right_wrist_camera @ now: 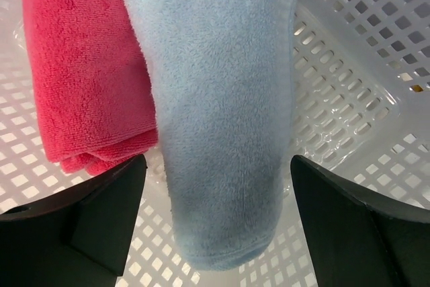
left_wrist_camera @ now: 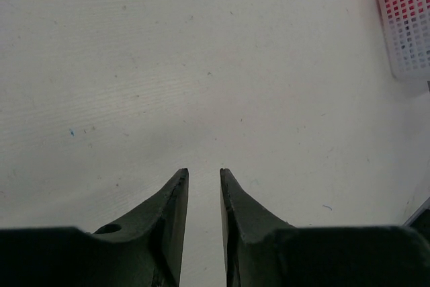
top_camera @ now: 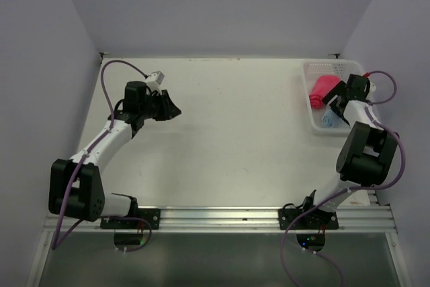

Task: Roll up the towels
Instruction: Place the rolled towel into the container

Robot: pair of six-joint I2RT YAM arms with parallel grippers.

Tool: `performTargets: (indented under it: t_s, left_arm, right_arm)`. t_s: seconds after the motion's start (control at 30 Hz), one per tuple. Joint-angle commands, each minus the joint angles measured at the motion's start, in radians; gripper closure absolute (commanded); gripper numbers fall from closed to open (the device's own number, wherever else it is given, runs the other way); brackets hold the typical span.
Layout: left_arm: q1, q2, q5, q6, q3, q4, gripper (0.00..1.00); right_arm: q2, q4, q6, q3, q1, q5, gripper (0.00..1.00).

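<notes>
The red-pink towel (top_camera: 323, 88) lies rolled in the white mesh basket (top_camera: 312, 120) at the far right. The light blue towel (top_camera: 330, 119) lies rolled beside it, mostly hidden under my right gripper (top_camera: 334, 103) in the top view. In the right wrist view the blue towel (right_wrist_camera: 222, 99) lies between my wide-open fingers, with the red-pink towel (right_wrist_camera: 84, 65) to its left. My right gripper (right_wrist_camera: 218, 166) straddles the blue roll without touching it. My left gripper (top_camera: 172, 108) hovers over the bare table at the far left, its fingers (left_wrist_camera: 173, 206) close together with a narrow gap and nothing between them.
The basket's mesh floor and walls (right_wrist_camera: 363, 65) surround the right gripper. The basket's corner (left_wrist_camera: 406, 25) shows at the top right of the left wrist view. The enclosure's walls rise at the back and both sides of the white table (top_camera: 228, 132).
</notes>
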Motion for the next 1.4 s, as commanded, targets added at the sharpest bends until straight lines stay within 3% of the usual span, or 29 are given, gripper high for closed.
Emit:
performTargets:
  t_s: [0.0,0.17,0.3,0.33,0.4,0.43,0.53,0.63,0.83,0.93,1.37]
  left_arm:
    - [-0.004,-0.043,0.004,0.022,-0.005,0.039,0.71]
    - [-0.003,-0.07,-0.061,0.027,0.006,0.011,0.67]
    - [-0.003,-0.121,-0.118,0.036,0.006,0.0,0.53]
    - [-0.003,-0.132,-0.126,0.042,0.004,0.0,0.39]
    - [-0.003,-0.165,-0.16,0.048,0.0,0.002,0.25]
    - [-0.003,-0.176,-0.169,0.054,-0.002,0.002,0.01]
    - [-0.003,-0.218,-0.23,0.067,-0.005,-0.006,0.0]
    - [-0.003,-0.271,-0.328,0.084,-0.011,-0.018,0.0]
    - [-0.004,-0.389,-0.483,0.11,-0.046,-0.001,0.0]
    - [-0.004,-0.408,-0.509,0.123,-0.051,0.003,0.0]
    - [-0.015,-0.436,-0.496,0.166,-0.071,0.029,0.0]
  right_arm:
    - [-0.084,-0.054,-0.004,0.056,0.004,0.006,0.07]
    - [-0.161,-0.093,-0.004,0.073,0.004,-0.008,0.04]
    - [-0.235,-0.116,-0.001,0.054,0.013,-0.048,0.01]
    - [-0.253,-0.119,-0.001,0.05,0.017,-0.055,0.01]
    - [-0.305,-0.122,-0.007,0.027,0.043,-0.075,0.01]
    - [-0.323,-0.123,-0.015,0.02,0.062,-0.075,0.01]
    - [-0.388,-0.134,-0.071,0.013,0.189,-0.048,0.01]
    - [-0.437,-0.13,-0.114,0.005,0.395,-0.068,0.01]
    - [-0.506,-0.099,-0.179,-0.021,0.67,-0.195,0.01]
    - [-0.488,-0.142,-0.162,-0.012,0.731,-0.177,0.01]
    - [-0.554,-0.176,-0.121,-0.079,0.731,-0.023,0.01]
